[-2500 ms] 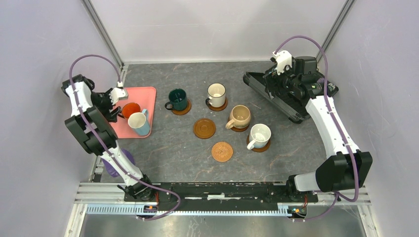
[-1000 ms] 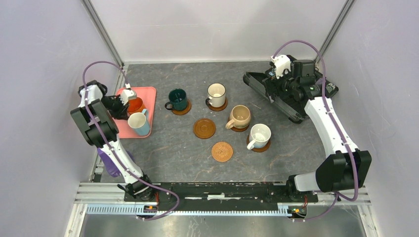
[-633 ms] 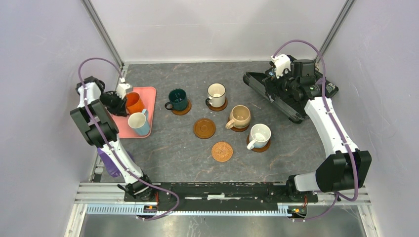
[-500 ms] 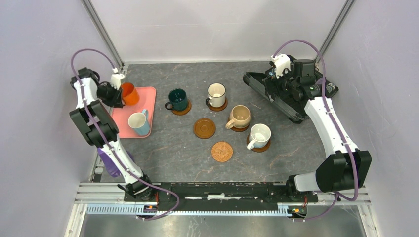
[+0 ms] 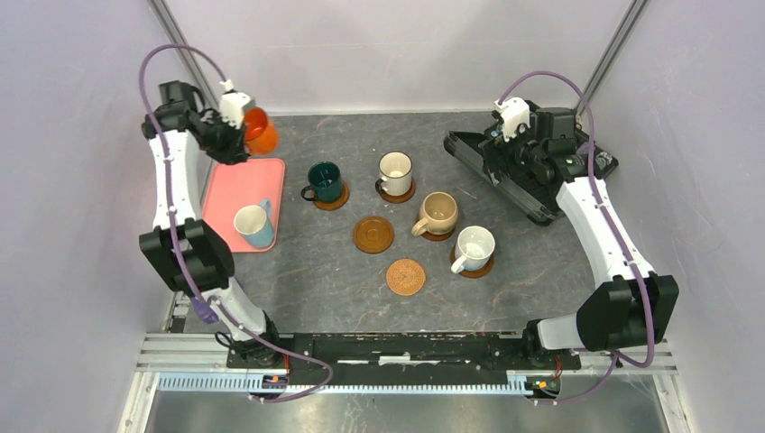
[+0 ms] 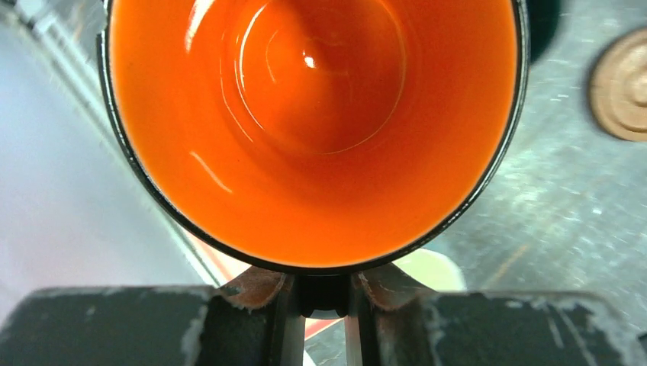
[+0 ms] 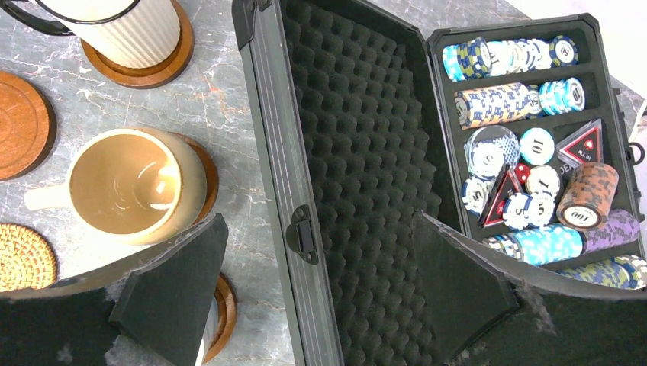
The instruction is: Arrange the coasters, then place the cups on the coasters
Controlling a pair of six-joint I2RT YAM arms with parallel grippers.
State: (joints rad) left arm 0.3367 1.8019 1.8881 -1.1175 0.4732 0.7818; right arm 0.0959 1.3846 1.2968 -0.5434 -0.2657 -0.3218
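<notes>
1. The left hand is clenched on a glossy orange ceramic mug. Its fingers pinch the mug's handle, and the open mouth faces the wrist camera.
2. That mug hangs clear of the grey marbled desk, out over the far left corner.
3. Nearer the arm bases than the left hand lies a pink rectangular tray. A light blue handled mug stands upright at the tray's near end.
4. To the right of the left hand stand a dark green mug and a cream ribbed mug.
5. The right hand is released, its jaws spread wide and grasping nothing. It hovers over an open black foam-lined case holding multicoloured poker chips.
6. To the left of the right hand sits a beige mug. A white mug sits closer to the bases.
7. These four mugs each stand on one of the brown round coasters.
8. Between the two hands, toward the bases, a smooth brown wooden coaster and a lighter woven coaster lie bare.
</notes>
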